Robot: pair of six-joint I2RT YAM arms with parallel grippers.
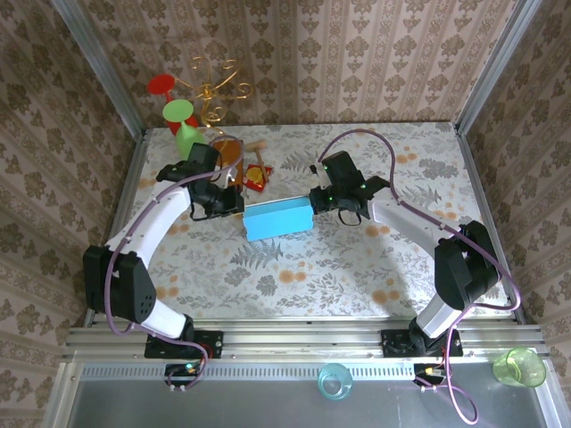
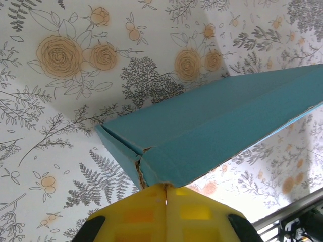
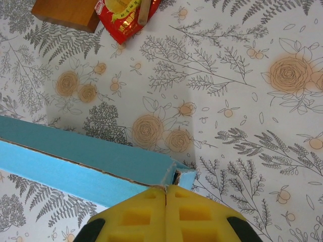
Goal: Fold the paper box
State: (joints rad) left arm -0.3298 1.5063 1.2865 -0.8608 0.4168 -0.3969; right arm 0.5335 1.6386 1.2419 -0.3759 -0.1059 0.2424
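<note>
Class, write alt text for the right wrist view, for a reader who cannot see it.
The shut right gripper pinches a corner of the light-blue paper box on a floral table. A wooden board and red packet lie beyond.

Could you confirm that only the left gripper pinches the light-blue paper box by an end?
Not only the left gripper: the right gripper pinches the paper box by its other end too, as the right wrist view shows.

Lab booth: wallpapered walls (image 1: 357, 62), aluminium-railed floral table (image 1: 357, 267).
</note>
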